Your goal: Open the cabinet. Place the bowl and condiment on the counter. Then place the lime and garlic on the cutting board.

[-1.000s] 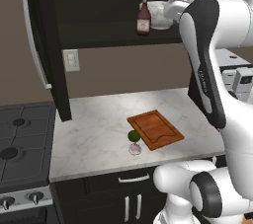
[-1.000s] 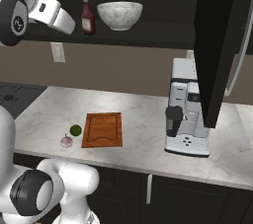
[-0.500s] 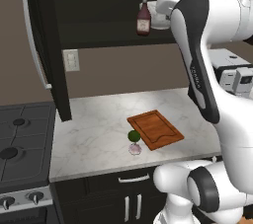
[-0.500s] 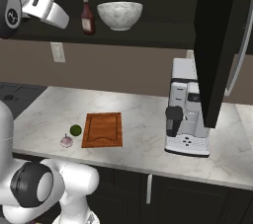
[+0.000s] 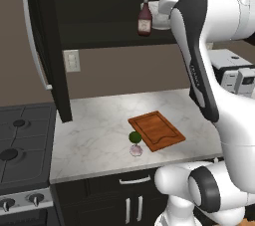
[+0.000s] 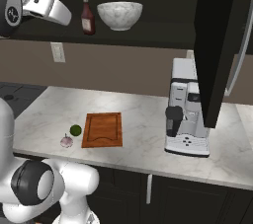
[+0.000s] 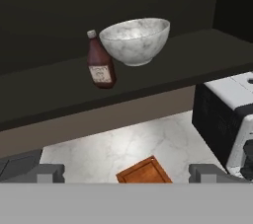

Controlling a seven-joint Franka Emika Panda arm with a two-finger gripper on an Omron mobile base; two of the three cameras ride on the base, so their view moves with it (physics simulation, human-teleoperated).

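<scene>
Marble table below, open cabinet above: I face the shelf with my claw spread wide and empty.

Both doors of the cabinet (image 6: 217, 45) stand swung out, so the shelf is bare to me. On it, upper middle of my hand view, the bowl (image 7: 134, 39) sits with the condiment (image 7: 100, 63) just beside it on its left, both upright near the shelf edge where I can reach them. My claw (image 7: 126, 174) hangs apart from both, tips wide. Low on the table (image 5: 94, 135), the lime (image 5: 134, 137) and garlic (image 5: 135, 150) sit close together just off the cutting board (image 5: 156, 130), waiting their turn.
</scene>
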